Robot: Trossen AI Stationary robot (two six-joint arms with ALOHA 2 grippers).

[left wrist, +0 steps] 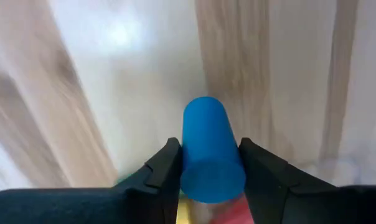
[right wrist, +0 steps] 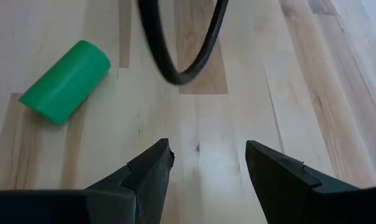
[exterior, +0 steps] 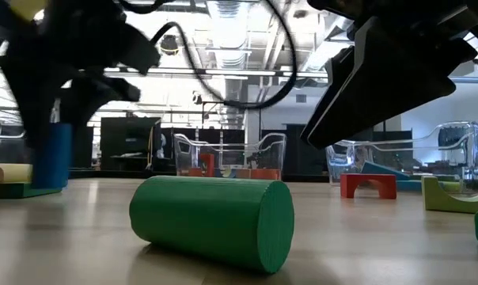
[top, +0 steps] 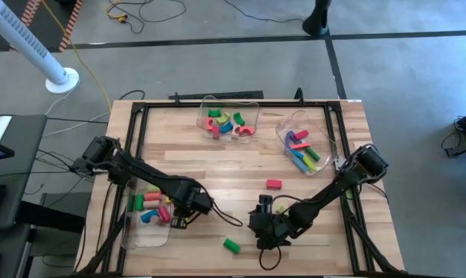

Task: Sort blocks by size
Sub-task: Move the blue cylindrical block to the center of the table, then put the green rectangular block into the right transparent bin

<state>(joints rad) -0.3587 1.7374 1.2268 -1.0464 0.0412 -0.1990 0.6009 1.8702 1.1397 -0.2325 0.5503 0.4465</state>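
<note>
Your left gripper [left wrist: 203,165] is clamped on a blue cylinder [left wrist: 210,149], which runs lengthwise straight out between the fingers, just beside the clear bin [top: 144,232] at the table's left edge. You're mid-carry, it seems; the next move looks like carrying it away from that bin, to the right, still held. Your right gripper [right wrist: 206,168] hangs with its fingers spread and empty over bare wood; the green cylinder [right wrist: 65,81] lies on its side ahead of it, long axis slanted across the boards.
</note>
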